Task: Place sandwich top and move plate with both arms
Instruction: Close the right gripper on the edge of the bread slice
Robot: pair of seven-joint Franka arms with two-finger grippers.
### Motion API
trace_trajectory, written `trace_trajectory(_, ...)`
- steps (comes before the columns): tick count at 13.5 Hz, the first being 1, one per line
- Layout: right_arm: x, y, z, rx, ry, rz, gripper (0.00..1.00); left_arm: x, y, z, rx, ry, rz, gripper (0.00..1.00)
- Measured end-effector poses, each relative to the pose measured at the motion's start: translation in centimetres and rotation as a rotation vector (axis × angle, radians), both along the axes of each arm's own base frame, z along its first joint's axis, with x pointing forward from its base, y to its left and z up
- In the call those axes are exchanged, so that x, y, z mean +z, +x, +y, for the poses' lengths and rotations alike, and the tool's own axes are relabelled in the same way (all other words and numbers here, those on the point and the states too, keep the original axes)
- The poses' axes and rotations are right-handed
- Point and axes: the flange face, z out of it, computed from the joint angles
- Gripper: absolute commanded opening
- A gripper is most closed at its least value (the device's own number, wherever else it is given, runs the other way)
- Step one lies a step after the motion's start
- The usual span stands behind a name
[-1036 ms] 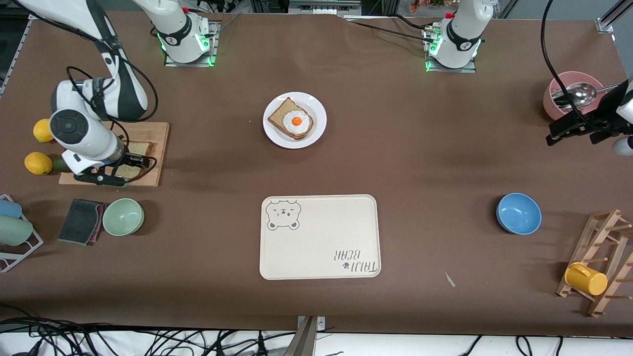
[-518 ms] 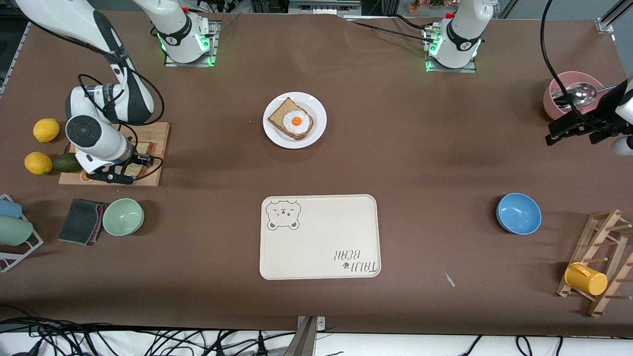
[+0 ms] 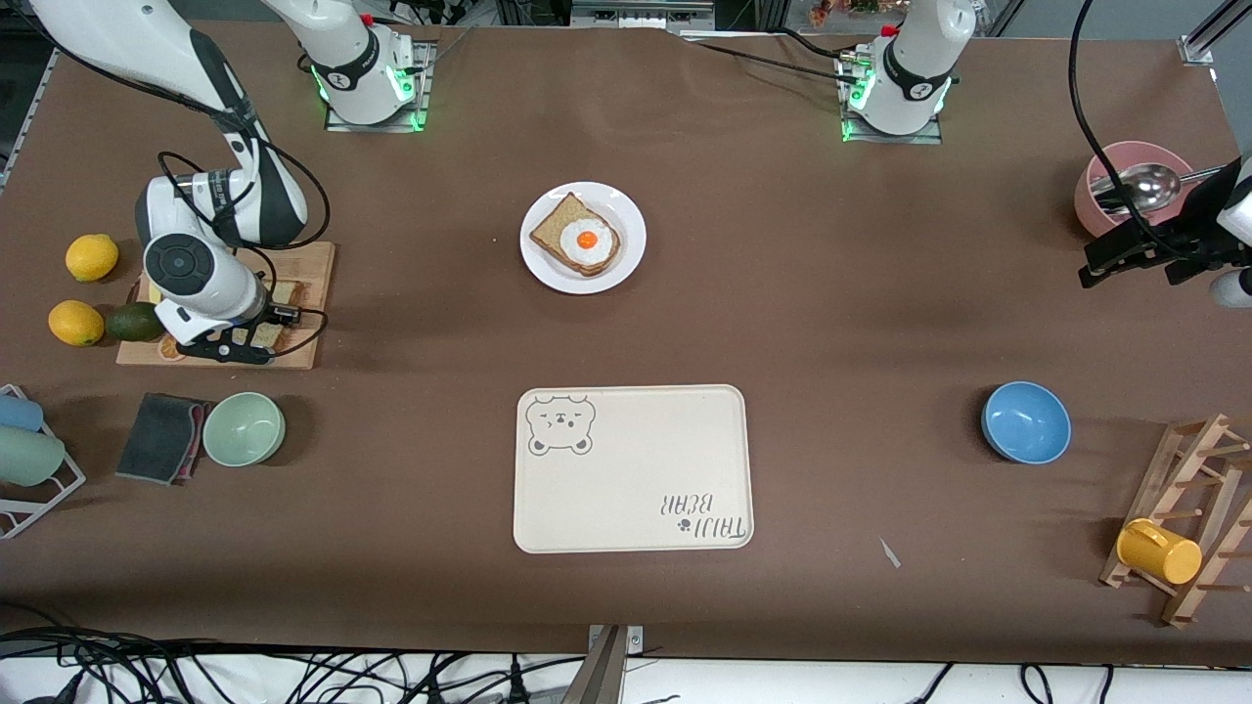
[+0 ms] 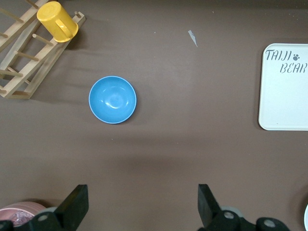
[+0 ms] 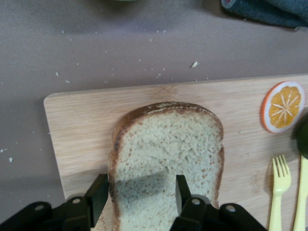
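The sandwich top, a plain tan slice with a brown crust, lies flat on a wooden cutting board at the right arm's end of the table; a bit of it shows in the front view. My right gripper is open just above it, one finger at the crust edge, the other over the crumb. It also shows in the front view. The white plate holds a slice with a fried egg. My left gripper waits open and empty beside the pink bowl.
The bear-printed tray lies nearer the front camera than the plate. An orange slice and yellow fork share the board. Lemons, an avocado, green bowl, blue bowl, pink bowl, mug rack.
My right arm has shifted a little toward the table's middle and brought its gripper closer over the bread slice. The left arm has not moved.
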Motion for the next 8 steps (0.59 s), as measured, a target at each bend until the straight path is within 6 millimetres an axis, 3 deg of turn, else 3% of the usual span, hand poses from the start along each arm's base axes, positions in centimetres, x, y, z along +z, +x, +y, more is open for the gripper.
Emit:
trace_trajectory(6,-0.69,-0.14,0.09,0.005,-0.003,0.011,0.65,0.00,0.00,0.00,0.000,0.000,0.000,1.00)
trace_trajectory(8,-0.83,-0.14,0.12,0.005,-0.002,0.010,0.49,0.00,0.00,0.00,0.000,0.000,0.000,1.00)
